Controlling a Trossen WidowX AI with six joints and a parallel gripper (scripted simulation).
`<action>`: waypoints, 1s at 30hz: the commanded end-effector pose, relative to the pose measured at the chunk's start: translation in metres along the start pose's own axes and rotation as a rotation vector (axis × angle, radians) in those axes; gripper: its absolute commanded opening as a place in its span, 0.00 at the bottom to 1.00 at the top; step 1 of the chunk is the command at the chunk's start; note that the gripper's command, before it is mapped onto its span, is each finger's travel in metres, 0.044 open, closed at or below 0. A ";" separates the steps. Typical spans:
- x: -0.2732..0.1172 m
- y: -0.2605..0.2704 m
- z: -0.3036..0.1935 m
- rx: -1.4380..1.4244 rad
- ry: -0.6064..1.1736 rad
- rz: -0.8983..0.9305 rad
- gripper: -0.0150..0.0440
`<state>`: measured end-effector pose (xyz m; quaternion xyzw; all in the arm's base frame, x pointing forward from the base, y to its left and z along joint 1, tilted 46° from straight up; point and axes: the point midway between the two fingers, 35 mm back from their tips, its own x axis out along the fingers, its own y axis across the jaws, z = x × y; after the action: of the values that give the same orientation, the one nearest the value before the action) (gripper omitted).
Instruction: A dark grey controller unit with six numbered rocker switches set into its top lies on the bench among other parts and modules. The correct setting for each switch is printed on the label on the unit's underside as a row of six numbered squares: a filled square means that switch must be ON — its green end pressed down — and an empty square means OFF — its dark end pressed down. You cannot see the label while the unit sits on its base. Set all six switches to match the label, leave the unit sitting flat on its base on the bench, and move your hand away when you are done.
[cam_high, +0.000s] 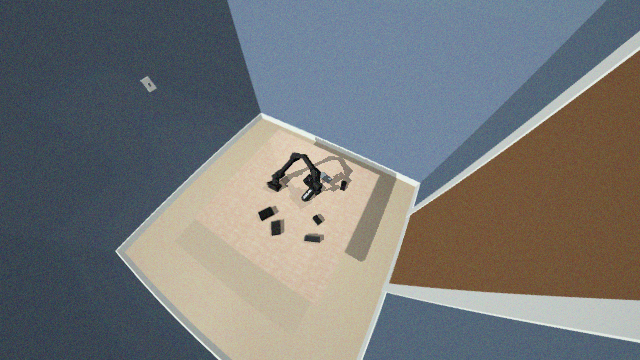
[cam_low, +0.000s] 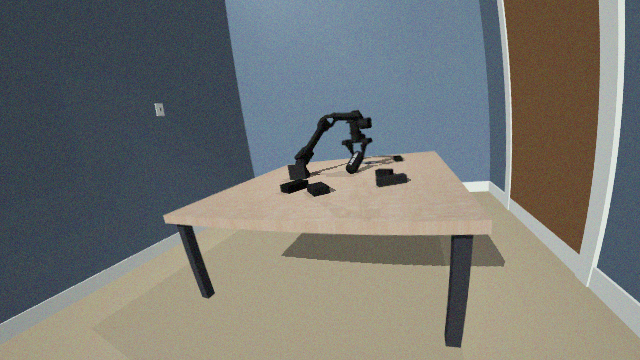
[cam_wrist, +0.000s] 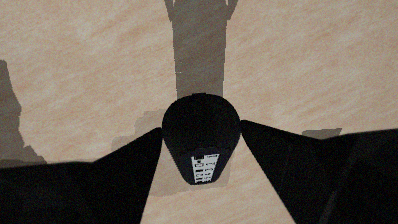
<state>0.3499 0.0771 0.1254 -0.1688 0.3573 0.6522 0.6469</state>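
Observation:
The dark grey controller unit (cam_high: 306, 195) (cam_low: 353, 165) (cam_wrist: 201, 111) is held above the bench (cam_low: 250, 210), tilted, with one rounded end toward the wrist camera. My gripper (cam_low: 357, 152) (cam_wrist: 201, 128) is shut on it, one fingertip on each long side. The unit's white label (cam_wrist: 204, 168) faces partly toward the wrist camera, strongly foreshortened. Dark marks show on it, but I cannot read all six squares. The label side also shows as a pale strip in the top and exterior views. The rocker switches are hidden in the wrist view and cannot be made out in the top and exterior views.
Two dark modules (cam_high: 266, 213) (cam_high: 276, 228) lie near the arm's base side. A small dark block (cam_high: 318, 219) and a longer dark module (cam_high: 313, 238) lie farther out. Another small dark part (cam_high: 343, 185) and a blue-grey part (cam_high: 326, 177) lie beyond the gripper.

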 end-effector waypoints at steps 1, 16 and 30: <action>-0.004 -0.002 -0.007 -0.002 0.017 -0.006 0.82; -0.012 -0.002 -0.016 -0.002 0.018 -0.006 0.82; -0.019 -0.002 -0.025 -0.001 0.018 -0.006 0.82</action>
<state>0.3478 0.0520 0.1238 -0.1701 0.3570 0.6501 0.6488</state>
